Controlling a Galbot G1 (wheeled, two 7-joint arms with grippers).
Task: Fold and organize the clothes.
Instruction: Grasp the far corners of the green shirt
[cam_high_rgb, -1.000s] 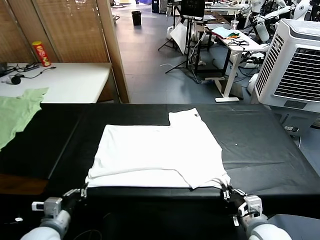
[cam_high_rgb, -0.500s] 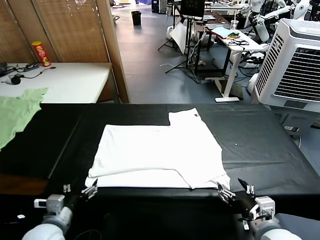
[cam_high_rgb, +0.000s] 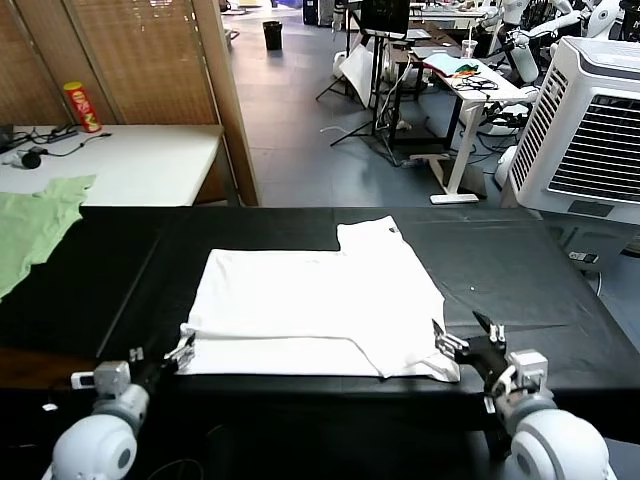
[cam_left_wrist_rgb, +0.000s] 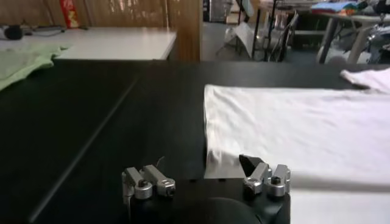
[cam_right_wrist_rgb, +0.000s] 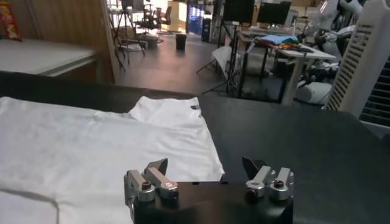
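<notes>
The left gripper (cam_high_rgb: 162, 356) sits low at the near left, forearm reaching forward from the bottom edge, its jaws spread wide and holding nothing; the right gripper (cam_high_rgb: 468, 337) mirrors it at the near right. Its jaws are likewise spread wide and empty.

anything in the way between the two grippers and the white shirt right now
Nothing visible. The left gripper sits open at the near left corner of the white T-shirt, and the right gripper sits open at its near right corner. Only bare black table lies around them.
</notes>
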